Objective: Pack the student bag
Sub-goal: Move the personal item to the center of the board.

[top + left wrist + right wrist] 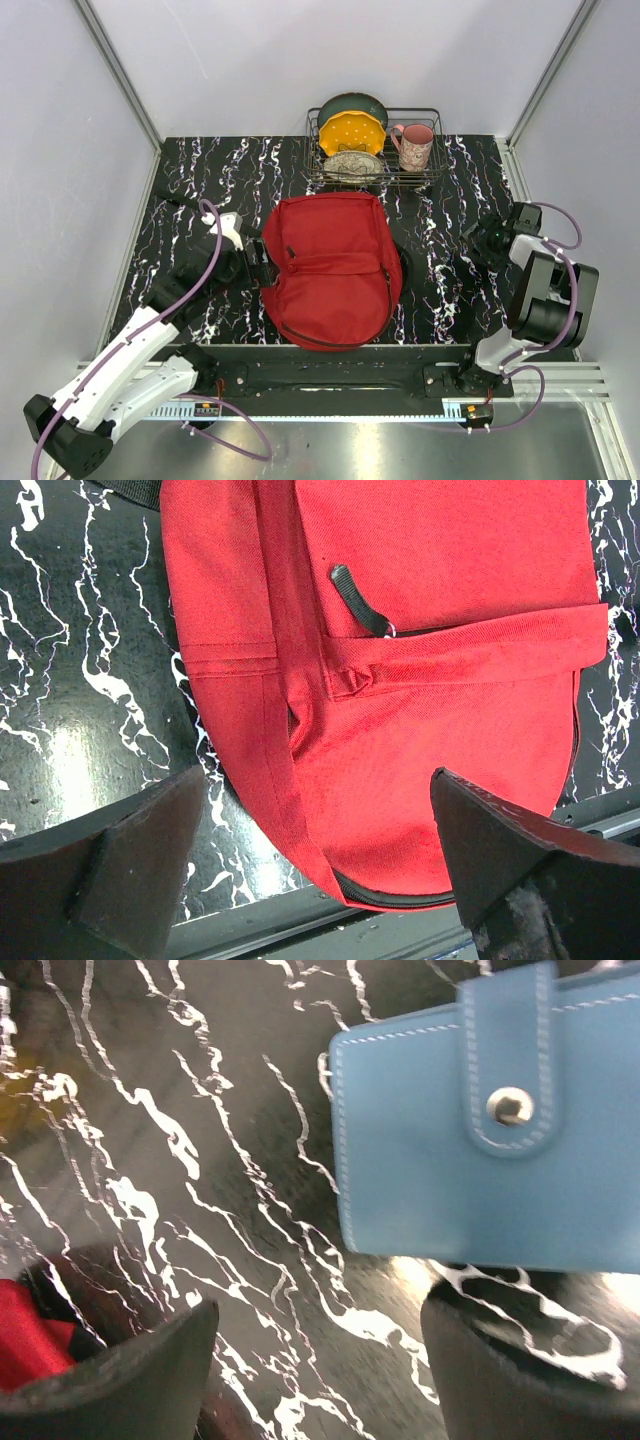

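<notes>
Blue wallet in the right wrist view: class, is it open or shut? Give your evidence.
Shut. The blue wallet has its strap lying flat over the front, fastened by the metal snap, and no inside shows.

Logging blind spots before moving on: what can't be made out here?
Wallet: right wrist view, cut by the right edge, blurred; absent from top view.
Bag: contents show in no view; left wrist view crops it at the top.
Green dish: top view, half hidden behind yellow plate.

Lab booth, white panel walls (300,60)
</notes>
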`<state>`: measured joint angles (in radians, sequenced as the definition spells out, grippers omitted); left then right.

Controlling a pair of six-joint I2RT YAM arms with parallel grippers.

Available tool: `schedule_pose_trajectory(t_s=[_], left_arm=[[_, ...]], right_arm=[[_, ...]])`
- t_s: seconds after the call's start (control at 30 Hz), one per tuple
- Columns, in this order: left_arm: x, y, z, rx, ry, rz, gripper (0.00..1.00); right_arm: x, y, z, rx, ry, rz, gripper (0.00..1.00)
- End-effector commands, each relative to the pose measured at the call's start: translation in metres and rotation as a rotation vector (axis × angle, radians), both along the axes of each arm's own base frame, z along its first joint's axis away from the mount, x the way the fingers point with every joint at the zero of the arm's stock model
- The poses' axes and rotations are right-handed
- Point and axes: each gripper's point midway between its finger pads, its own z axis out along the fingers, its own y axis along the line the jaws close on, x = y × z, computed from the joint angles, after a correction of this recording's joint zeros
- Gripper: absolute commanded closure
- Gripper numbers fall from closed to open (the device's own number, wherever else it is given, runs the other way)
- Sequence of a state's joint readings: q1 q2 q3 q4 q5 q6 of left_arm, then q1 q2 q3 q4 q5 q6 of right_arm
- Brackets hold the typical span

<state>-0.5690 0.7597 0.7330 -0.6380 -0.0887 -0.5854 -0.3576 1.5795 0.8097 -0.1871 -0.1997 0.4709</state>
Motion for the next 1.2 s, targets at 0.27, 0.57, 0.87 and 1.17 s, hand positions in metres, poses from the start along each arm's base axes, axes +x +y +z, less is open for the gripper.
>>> schedule_pose_trajectory(t_s=[0.27,0.57,0.87,1.17], left_arm=[[0.002,-0.005,0.025,-0.075,-0.05,0.004,0.01],[-0.002,-0.002,0.027,-0.065,-0.062,-0.005,0.01],[0.002,-0.002,0.033,-0.049,-0.076,-0.007,0.01],[0.005,-0.003,0.027,-0.031,-0.056,-0.013,0.01]], right_arm=[[-0.024,0.0,0.05,-0.074,-0.041,-0.051,0.09],[-0.034,-0.088,0.081,-0.354,0.011,-0.401,0.05],[0.001,-0.114,0.048,-0.371,0.126,-0.361,0.01],[0.011,-0.104,0.016,-0.305,0.14,-0.302,0.05]])
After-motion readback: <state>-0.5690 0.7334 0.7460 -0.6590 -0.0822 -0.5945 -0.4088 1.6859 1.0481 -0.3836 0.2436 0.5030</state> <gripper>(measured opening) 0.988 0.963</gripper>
